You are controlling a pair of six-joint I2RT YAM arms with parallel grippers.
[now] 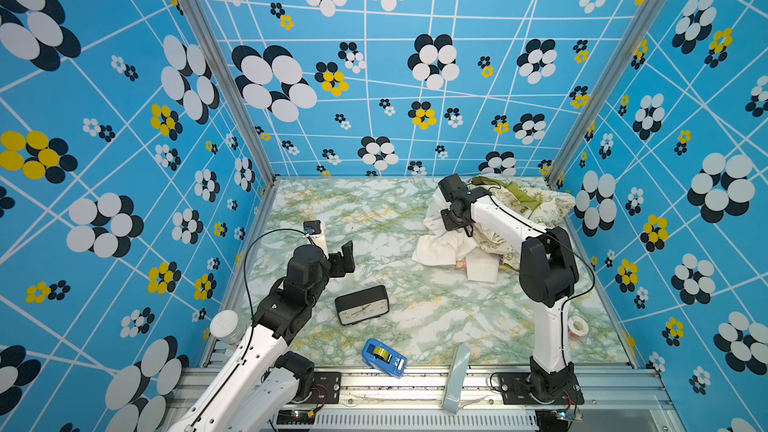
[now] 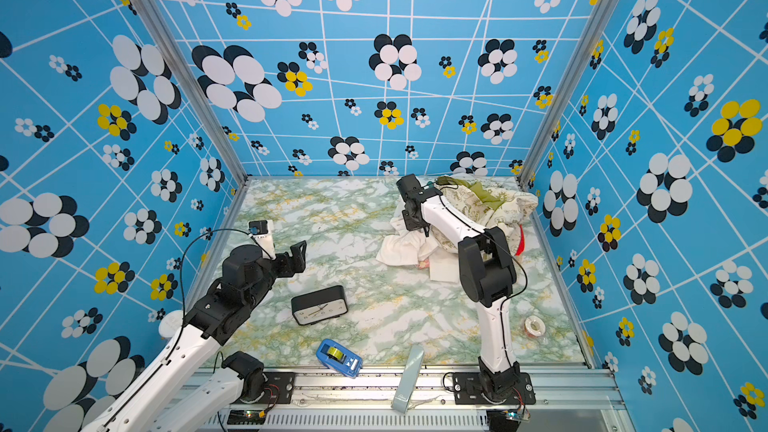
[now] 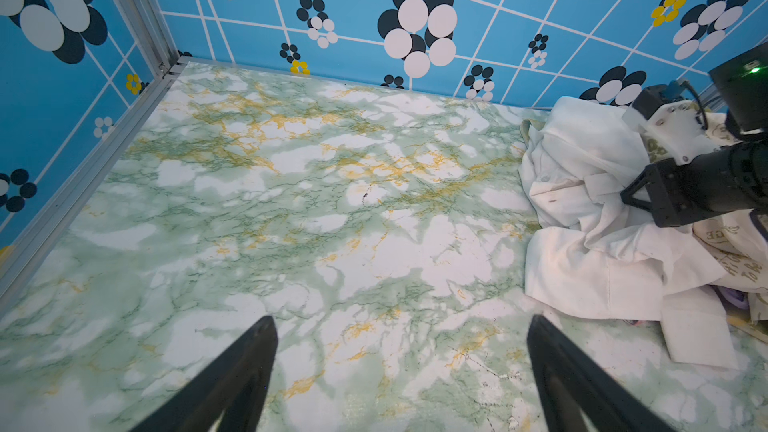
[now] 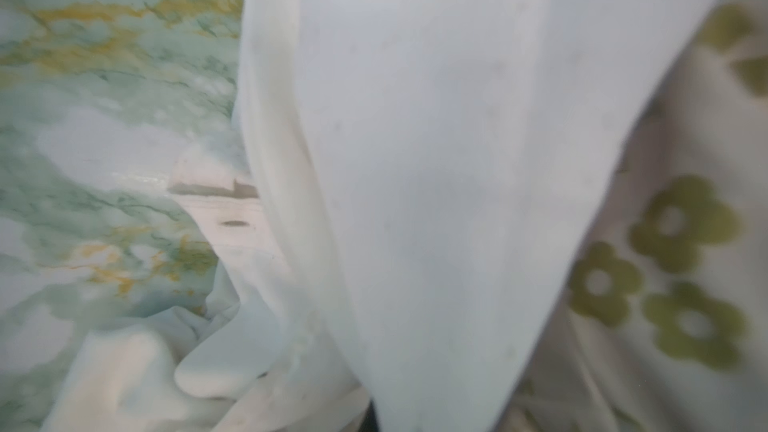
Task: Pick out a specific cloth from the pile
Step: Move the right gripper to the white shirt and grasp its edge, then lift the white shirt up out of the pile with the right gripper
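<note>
- While the pile of mixed cloths (image 1: 536,201) is jammed into the far right corner against the back and right walls, the green-and-white marble-print table (image 1: 353,205) is wide open from the left wall across the middle.
- nearer the front it's busier: black rectangular clock (image 1: 361,305), blue plastic tape dispenser (image 1: 384,357), plus a small roll of tape (image 1: 578,327) by the right wall.
- large plain white fabric cloth (image 1: 436,243) spills off the pile's left side onto the table. It's crumpled, but its long run goes roughly back-to-front, with a flat flap pointing at the front edge.
- right gripper (image 3: 631,197) has its jaws pinched closed on a raised fold near the middle of the cloth's length.
- left gripper (image 1: 344,257) hangs over bare table left of centre, jaws spread wide, nothing in them.
</note>
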